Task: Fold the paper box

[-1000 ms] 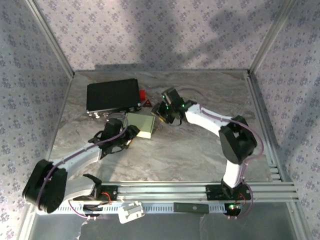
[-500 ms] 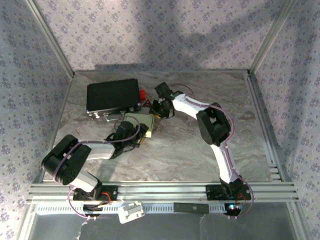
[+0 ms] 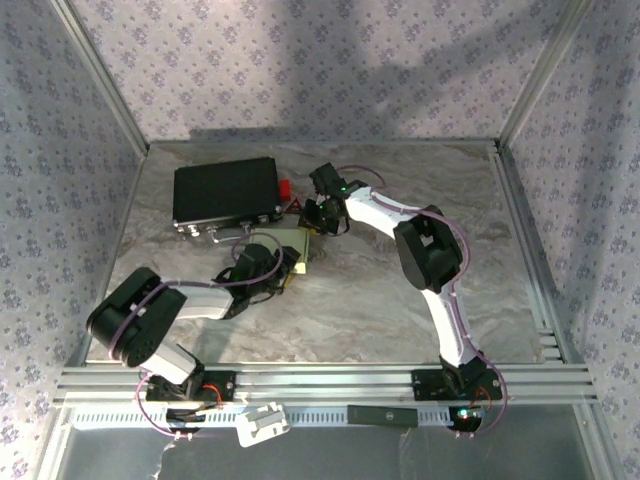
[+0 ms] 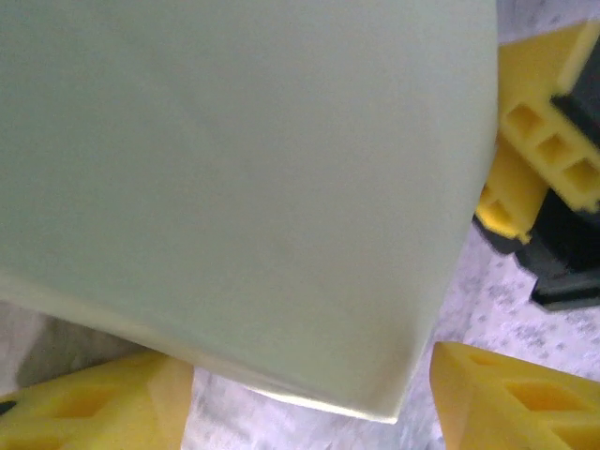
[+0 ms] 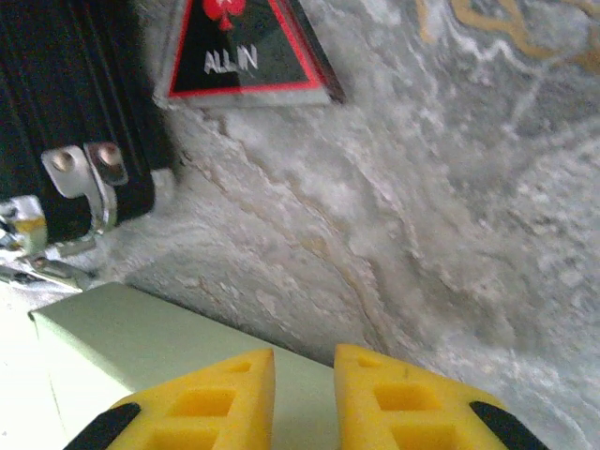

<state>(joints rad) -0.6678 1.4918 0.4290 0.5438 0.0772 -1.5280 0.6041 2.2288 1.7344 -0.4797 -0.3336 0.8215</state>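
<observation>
The paper box [image 3: 296, 244] is a pale yellow-green flat box lying on the marble table, just in front of the black case. My left gripper [image 3: 281, 268] is at its near corner. In the left wrist view the paper box [image 4: 234, 187] is very close, and its corner sits between the wide-apart yellow fingers [image 4: 511, 398] of my left gripper [image 4: 309, 412], which is open. My right gripper [image 3: 318, 218] is at the box's far right corner. Its fingers [image 5: 202, 403] stand a narrow gap apart over the edge of the paper box [image 5: 103, 342], gripping nothing.
The black case [image 3: 225, 191] lies at the back left, its metal latch [image 5: 80, 173] close to the box. A red object [image 3: 286, 189] and a triangular "ALL IN" card [image 5: 239, 47] lie beside the case. My right gripper's yellow fingers [image 4: 544, 131] are just past the box edge.
Over the last second both arms folded in toward the box. The left gripper moved right to its near corner and the right gripper moved down to its far corner. Little change in the last half second.
</observation>
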